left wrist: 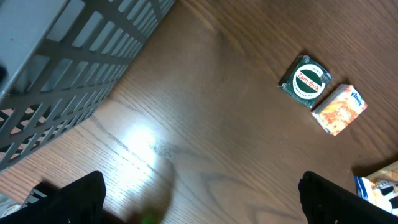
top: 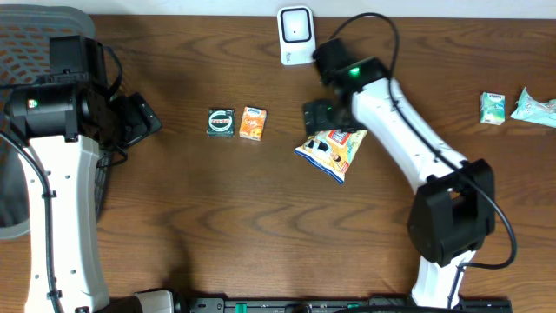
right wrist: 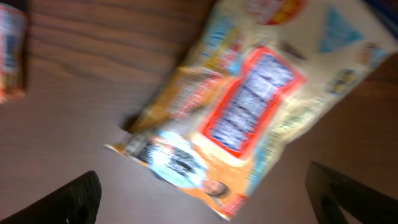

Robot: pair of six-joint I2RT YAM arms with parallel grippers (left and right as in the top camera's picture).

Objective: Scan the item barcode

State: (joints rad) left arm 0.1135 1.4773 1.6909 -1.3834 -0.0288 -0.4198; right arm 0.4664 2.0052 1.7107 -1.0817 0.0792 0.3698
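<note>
Two wide-open, empty tools: left gripper idle; right gripper should pinch snack bag edgewise, barcode toward scanner.

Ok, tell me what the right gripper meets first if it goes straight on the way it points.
The snack bag, lying straight ahead of the open right gripper; the gap is hard to judge.

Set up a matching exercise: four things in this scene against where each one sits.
Things:
1. grey basket
2. white scanner
3. orange packet
4. snack bag

Places:
A. right beside the dark green tin
B. at the far left
C. just right of the table's centre
D. at the table's far edge

Pairs: 1-B, 2-D, 3-A, 4-C.
</note>
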